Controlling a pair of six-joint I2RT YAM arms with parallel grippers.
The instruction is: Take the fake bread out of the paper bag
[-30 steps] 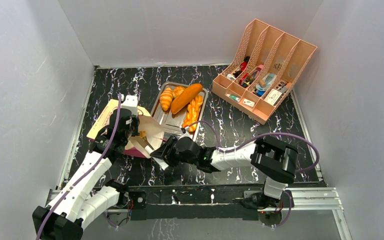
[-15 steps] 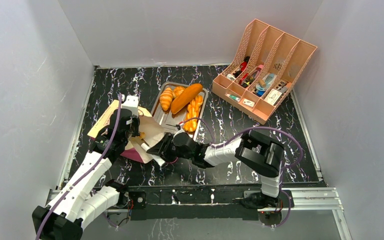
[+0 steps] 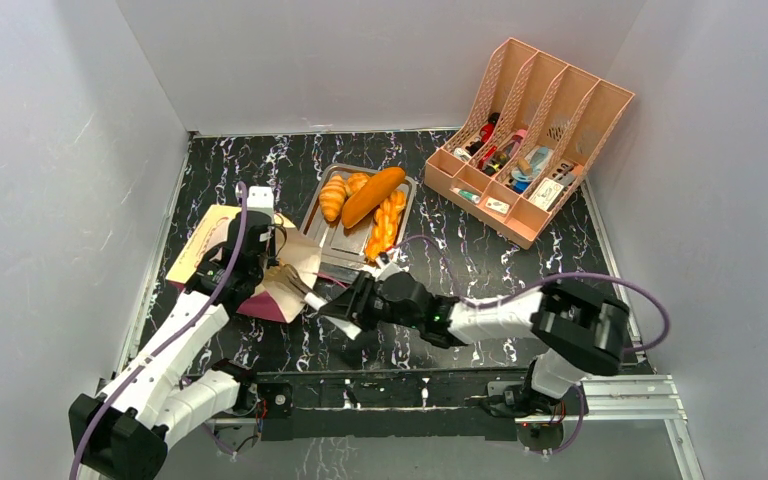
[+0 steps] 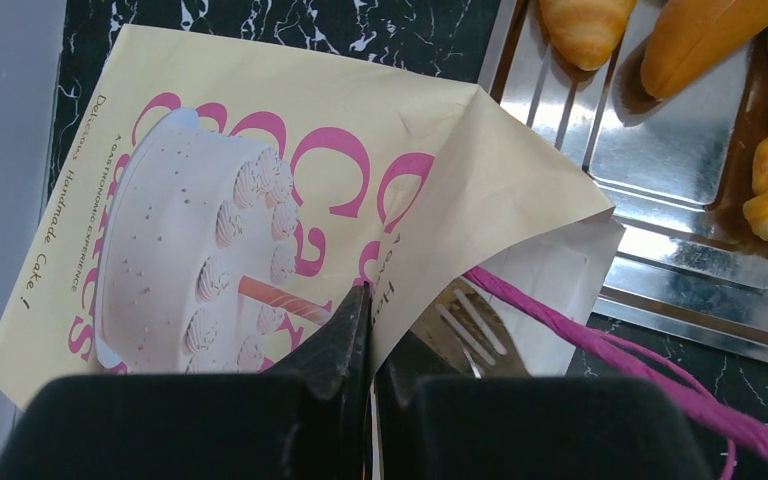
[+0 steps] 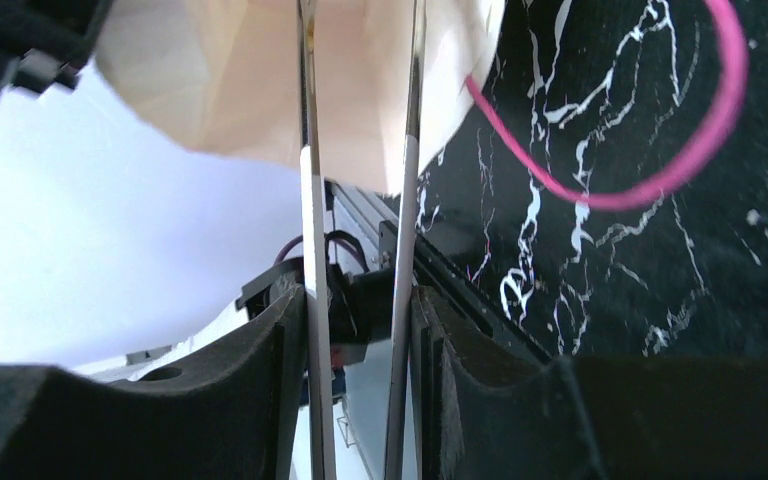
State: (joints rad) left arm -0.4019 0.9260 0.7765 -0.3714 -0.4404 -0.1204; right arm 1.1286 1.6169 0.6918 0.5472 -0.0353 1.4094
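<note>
The paper bag (image 3: 210,238) lies on its side at the left, cake print up, mouth facing the tray. My left gripper (image 4: 371,305) is shut on the edge of the bag (image 4: 260,150) at its mouth. My right gripper (image 3: 338,302) is shut on metal tongs (image 3: 305,285), whose slotted tip (image 4: 472,330) sits at the bag mouth. In the right wrist view the two tong arms (image 5: 306,200) reach up into the open bag (image 5: 260,80). A croissant (image 3: 332,196), a baguette (image 3: 372,195) and a braided loaf (image 3: 385,225) lie on the tray. A bit of bread shows inside the bag.
The metal tray (image 3: 335,242) sits just right of the bag. A peach file rack (image 3: 525,140) with small items stands at the back right. The bag's pink cord handle (image 5: 660,170) loops on the black marbled table. Grey walls close in the left, back and right.
My right gripper pushed the tongs left toward the bag mouth, then drew back to the right. My left gripper kept its hold on the bag's edge and shifted slightly.
</note>
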